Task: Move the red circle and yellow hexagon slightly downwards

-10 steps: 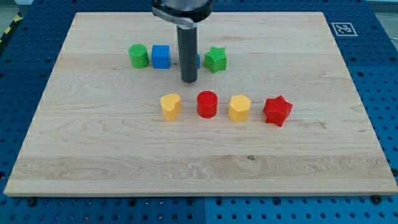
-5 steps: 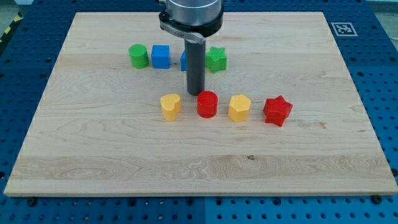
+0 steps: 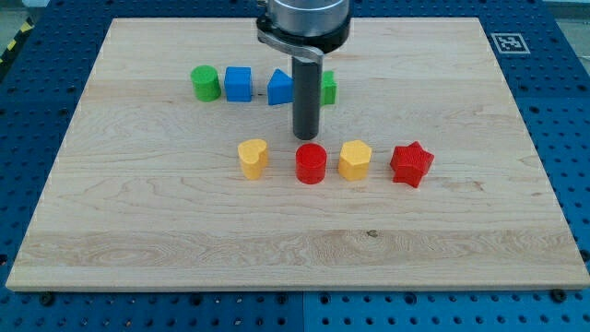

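The red circle (image 3: 312, 163) lies mid-board in a row, with the yellow hexagon (image 3: 355, 160) just to its right. My tip (image 3: 306, 136) is low, just behind the red circle, touching or nearly touching it. The rod rises from there toward the view's top and hides part of the green star (image 3: 326, 88).
A yellow heart (image 3: 252, 158) lies left of the red circle and a red star (image 3: 411, 163) right of the hexagon. An upper row holds a green circle (image 3: 205, 83), a blue square (image 3: 239, 83) and a blue triangle (image 3: 280, 88). An ArUco marker (image 3: 506, 42) sits at the board's top right.
My tip has moved right and down from beside the upper row to just behind the red circle. The red circle has shifted slightly down and right.
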`<state>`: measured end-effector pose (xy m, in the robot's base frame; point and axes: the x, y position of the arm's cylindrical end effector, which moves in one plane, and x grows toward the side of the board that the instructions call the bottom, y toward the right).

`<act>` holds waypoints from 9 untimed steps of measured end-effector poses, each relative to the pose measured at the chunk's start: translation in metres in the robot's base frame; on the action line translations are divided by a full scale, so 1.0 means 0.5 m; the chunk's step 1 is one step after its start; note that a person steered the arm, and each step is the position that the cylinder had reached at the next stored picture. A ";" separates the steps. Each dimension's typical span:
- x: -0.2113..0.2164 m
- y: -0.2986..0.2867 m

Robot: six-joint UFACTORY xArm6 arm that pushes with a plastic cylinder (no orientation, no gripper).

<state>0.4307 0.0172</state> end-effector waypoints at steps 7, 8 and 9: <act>0.027 0.096; 0.043 0.080; 0.043 0.080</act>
<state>0.4524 0.0572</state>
